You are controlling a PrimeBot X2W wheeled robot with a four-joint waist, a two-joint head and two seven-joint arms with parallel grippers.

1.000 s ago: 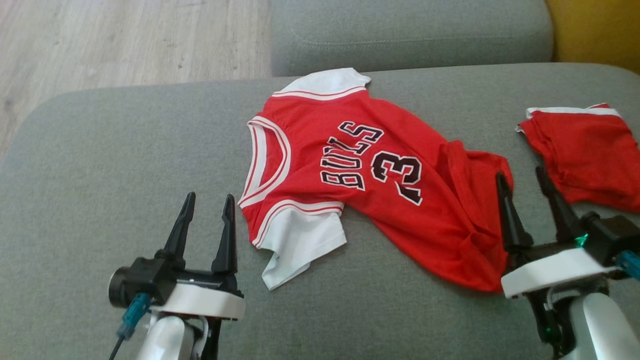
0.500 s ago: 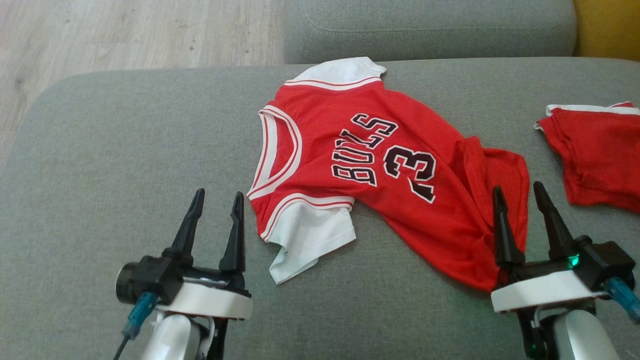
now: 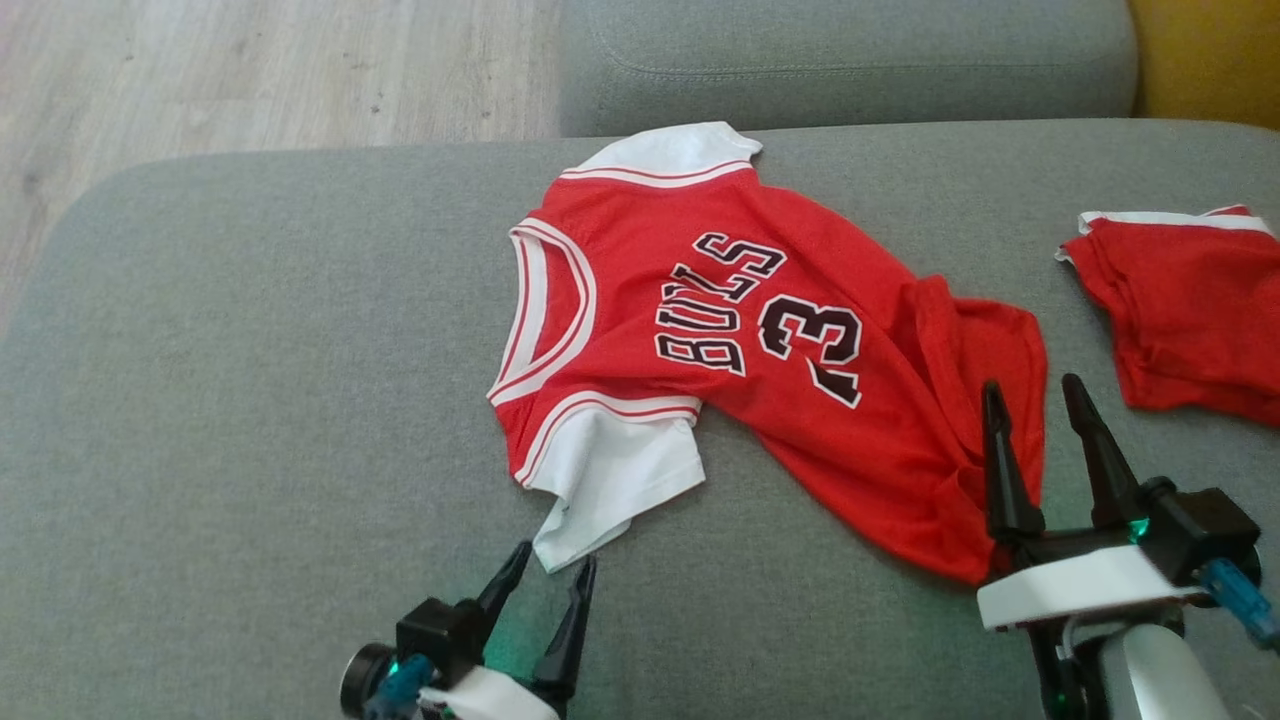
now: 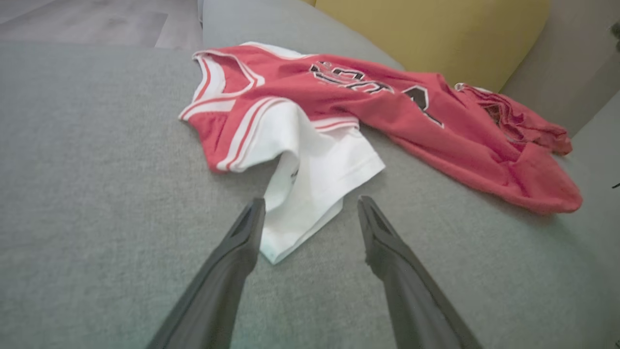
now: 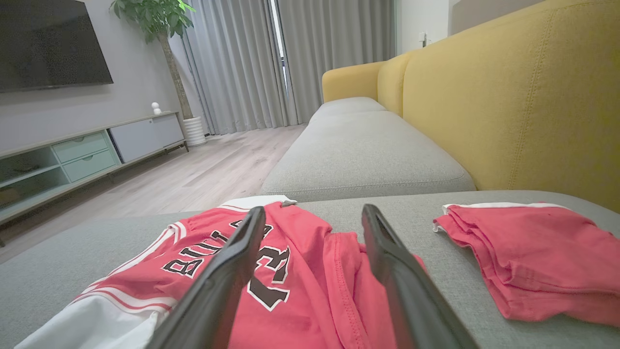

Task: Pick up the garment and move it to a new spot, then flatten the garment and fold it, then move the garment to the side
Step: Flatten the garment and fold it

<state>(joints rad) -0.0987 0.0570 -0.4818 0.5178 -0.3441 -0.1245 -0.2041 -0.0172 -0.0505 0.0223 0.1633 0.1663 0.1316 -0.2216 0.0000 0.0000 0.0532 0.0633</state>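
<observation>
Grey cushion [image 3: 250, 400], rumpled red jersey [image 3: 740, 330]

We see soft, even daylight across all three views. In the right wrist view the brightest patch is the gap between the curtains [image 5: 278, 63], and the floor [image 5: 213, 169] near it carries a pale sheen. Shadows are faint: a thin dark rim under the jersey [image 3: 760, 330] where it meets the sofa cushion [image 3: 250, 400]. The head view looks slightly soft and grainy. Both wrist views bend at their edges, and their near fingers [image 4: 227, 271] blur; a green tint lies on the cushion beside the left gripper [image 3: 557, 555]
</observation>
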